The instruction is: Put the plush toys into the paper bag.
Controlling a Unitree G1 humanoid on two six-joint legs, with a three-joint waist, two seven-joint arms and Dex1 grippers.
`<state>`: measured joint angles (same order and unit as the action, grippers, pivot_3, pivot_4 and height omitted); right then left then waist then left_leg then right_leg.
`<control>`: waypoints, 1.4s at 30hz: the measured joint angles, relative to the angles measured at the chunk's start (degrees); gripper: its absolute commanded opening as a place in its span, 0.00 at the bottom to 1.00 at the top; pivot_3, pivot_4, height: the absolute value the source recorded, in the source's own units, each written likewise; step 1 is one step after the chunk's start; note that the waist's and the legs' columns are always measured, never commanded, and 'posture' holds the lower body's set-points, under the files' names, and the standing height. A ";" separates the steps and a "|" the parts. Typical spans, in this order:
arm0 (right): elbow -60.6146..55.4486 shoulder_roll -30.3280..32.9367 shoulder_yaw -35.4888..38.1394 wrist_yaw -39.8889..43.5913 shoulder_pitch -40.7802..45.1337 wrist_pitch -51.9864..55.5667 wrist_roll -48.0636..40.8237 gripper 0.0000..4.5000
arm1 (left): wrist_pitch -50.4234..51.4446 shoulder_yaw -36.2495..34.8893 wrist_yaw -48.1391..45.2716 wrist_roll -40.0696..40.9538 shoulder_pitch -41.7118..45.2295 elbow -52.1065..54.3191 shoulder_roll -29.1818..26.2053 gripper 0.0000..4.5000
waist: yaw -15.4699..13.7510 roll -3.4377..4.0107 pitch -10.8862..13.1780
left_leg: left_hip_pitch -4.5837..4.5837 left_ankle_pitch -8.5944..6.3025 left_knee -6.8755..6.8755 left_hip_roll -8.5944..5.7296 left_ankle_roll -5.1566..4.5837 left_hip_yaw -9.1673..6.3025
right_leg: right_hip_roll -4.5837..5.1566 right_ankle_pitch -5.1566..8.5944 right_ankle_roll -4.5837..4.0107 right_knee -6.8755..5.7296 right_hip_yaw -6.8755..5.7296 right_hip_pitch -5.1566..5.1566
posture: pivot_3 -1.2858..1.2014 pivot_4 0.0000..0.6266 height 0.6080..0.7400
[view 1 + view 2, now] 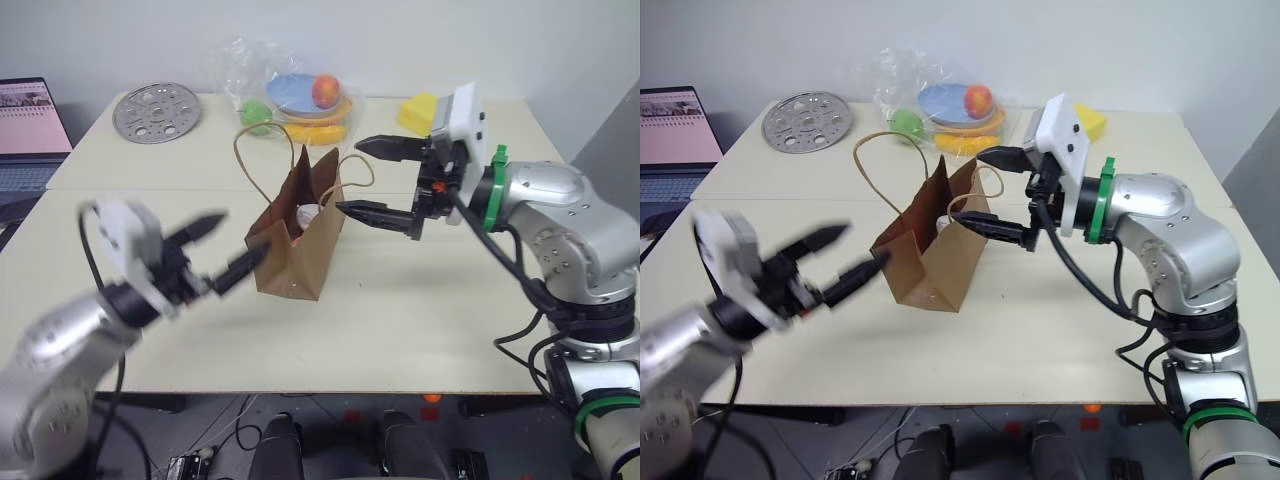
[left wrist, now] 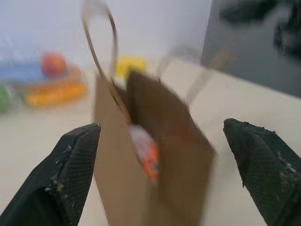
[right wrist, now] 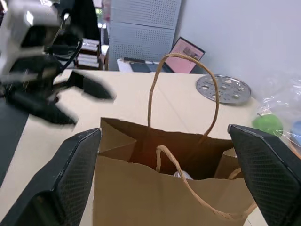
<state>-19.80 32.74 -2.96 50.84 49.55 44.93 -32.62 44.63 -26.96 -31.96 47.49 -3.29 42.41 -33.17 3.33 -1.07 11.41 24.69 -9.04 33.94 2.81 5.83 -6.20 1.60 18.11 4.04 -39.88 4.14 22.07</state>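
Standing wide open and empty, the left tool (image 1: pixel 225 245) is flanking the paper bag (image 1: pixel 297 235) upright on the desk (image 1: pixel 420 320), plush toys (image 1: pixel 308 214) inside, while the right tool (image 1: pixel 385 180), equally open and empty, is best drawing clear without snagging the handles.

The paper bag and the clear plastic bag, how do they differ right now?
The paper bag is opaque brown kraft; the plastic bag is see-through. The paper bag stands upright and open near the middle of the table, between the two grippers; the plastic bag lies crumpled at the far edge. The paper bag has cord loop handles and holds soft toys; the plastic bag wraps fruit and plates. Both rest on the table with things inside.
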 measured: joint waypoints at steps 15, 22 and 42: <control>-1.86 4.34 -0.41 2.79 4.28 6.74 -5.98 1.00 | -16.53 17.30 -0.70 -13.24 3.99 -11.20 7.86 0.99 | -1.52 -0.01 -0.02 | 0.11 -0.02 -0.13 0.00 0.00 0.00 | -0.01 -0.19 0.04 0.83 -0.06 -0.21 | 0.52 0.24 1.00; -3.07 6.76 -0.42 2.31 6.48 7.19 -6.48 1.00 | -21.76 23.39 0.13 -19.02 9.06 -16.65 11.29 0.99 | -1.52 -0.01 -0.02 | 0.10 -0.02 -0.07 -0.01 0.00 0.03 | 0.00 -0.19 0.05 0.87 -0.03 -0.27 | 0.52 0.24 1.00; -4.77 7.71 -0.45 -2.25 6.18 9.28 -6.67 1.00 | -30.07 25.41 3.10 -25.20 10.53 -24.34 16.43 0.38 | -1.51 -0.01 -0.02 | 0.11 -0.02 -0.06 -0.01 -0.01 0.01 | 0.00 -0.20 0.06 0.85 -0.04 -0.26 | 0.52 0.24 1.00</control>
<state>-24.56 40.45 -3.42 48.58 55.73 54.22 -39.28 14.56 -1.56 -28.86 22.29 7.24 18.07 -16.75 1.82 -1.08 11.39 24.80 -9.06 33.88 2.79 5.82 -6.19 1.60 17.91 4.10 -39.03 4.10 21.81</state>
